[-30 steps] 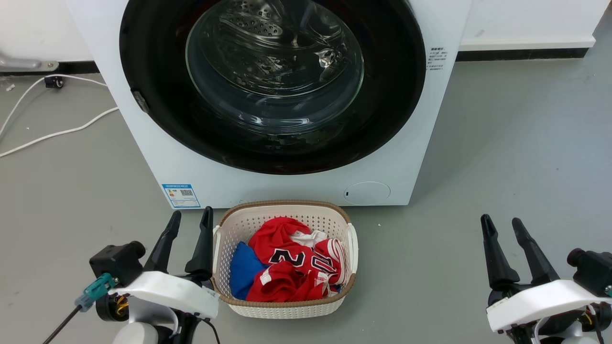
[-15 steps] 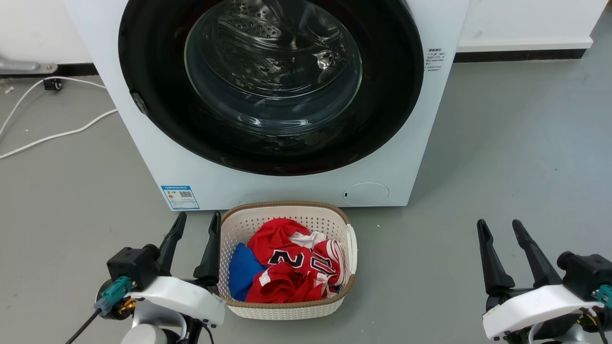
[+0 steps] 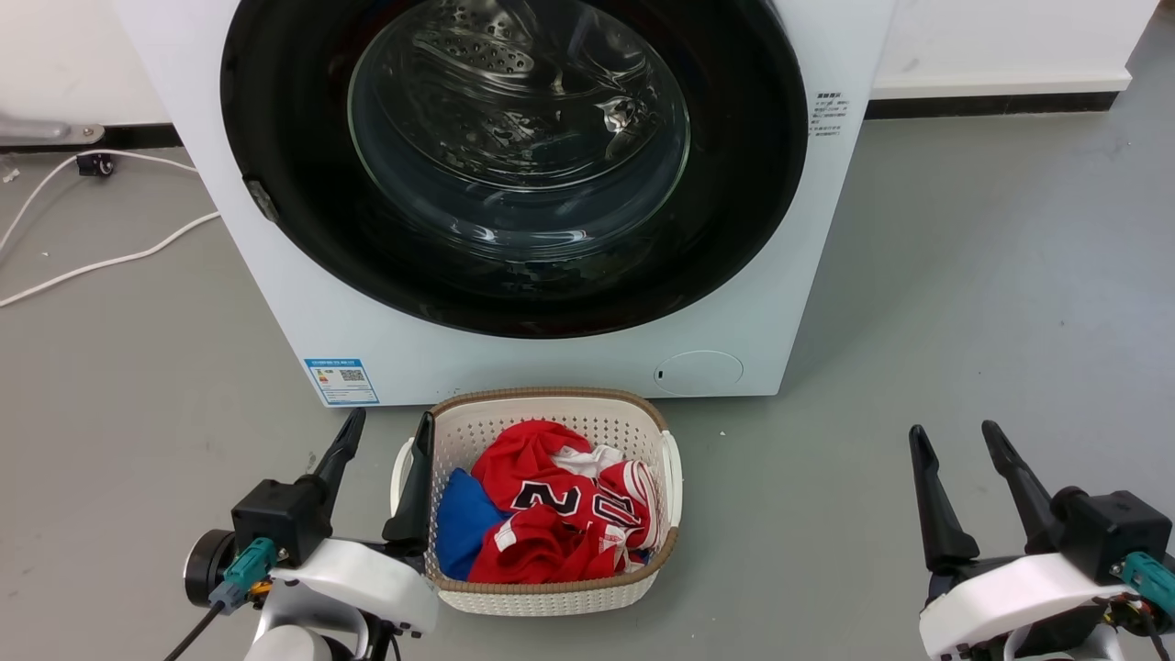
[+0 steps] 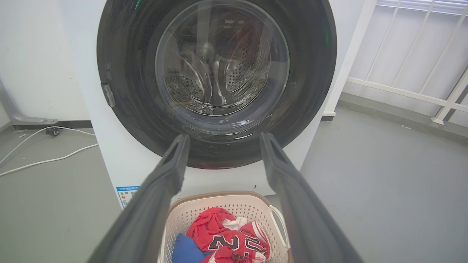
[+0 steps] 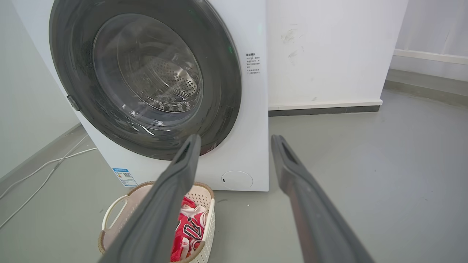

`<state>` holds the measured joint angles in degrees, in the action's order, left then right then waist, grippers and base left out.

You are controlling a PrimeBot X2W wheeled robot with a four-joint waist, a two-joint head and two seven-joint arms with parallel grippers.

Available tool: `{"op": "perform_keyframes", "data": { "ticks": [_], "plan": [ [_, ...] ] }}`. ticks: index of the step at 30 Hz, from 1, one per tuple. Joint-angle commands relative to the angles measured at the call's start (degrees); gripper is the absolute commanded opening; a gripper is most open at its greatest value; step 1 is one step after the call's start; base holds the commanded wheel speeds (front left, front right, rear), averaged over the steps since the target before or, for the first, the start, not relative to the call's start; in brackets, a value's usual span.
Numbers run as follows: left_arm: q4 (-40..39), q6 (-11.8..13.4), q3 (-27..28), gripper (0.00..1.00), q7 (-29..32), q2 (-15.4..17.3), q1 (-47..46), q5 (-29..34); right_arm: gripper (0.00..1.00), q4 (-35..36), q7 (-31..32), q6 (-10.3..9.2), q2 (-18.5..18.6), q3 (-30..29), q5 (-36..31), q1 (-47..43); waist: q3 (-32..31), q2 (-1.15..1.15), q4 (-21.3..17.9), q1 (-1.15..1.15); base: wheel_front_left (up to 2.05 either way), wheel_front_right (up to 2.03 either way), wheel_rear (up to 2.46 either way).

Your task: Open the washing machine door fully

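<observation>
The washing machine is a white box straight ahead. Its round glossy black washing machine door lies shut and flush against the front, the steel drum showing through its glass. A small grey tab sits on the door's left rim. My left gripper is open and low, beside the basket's left side, well short of the door. My right gripper is open over bare floor at the lower right. The left wrist view has the door beyond the open left gripper. The right wrist view shows the door past the open right gripper.
A white woven laundry basket with red and blue clothes stands on the grey floor right in front of the machine. White cables run over the floor at the left. A white wall stands to the right of the machine.
My left gripper has shifted right and slightly down, its inner finger now at the basket's left handle. The right gripper has stayed at about the same height. The camera has moved slightly; the door stays shut.
</observation>
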<state>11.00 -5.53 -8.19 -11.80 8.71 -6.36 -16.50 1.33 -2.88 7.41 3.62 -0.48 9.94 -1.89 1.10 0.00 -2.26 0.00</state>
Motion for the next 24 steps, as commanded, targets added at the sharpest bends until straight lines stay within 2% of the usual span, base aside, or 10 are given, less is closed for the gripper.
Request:
{"op": "perform_keyframes", "data": {
  "ticks": [1,24],
  "plan": [
    [-0.07,-0.12,0.02,1.00,-0.61,0.22,-0.04,1.34,1.00,0.59,-0.33,0.11,-0.16,0.15,-1.50,-0.31,-0.03,0.00,-0.04,0.00,0.00,0.00,0.00],
    [1.66,-0.95,0.62,1.00,-3.20,-1.11,1.13,8.96,1.00,0.46,-1.86,0.07,-0.79,-0.35,-6.08,-1.50,-0.75,0.00,0.04,0.00,0.00,0.00,0.00]
  ]
}}
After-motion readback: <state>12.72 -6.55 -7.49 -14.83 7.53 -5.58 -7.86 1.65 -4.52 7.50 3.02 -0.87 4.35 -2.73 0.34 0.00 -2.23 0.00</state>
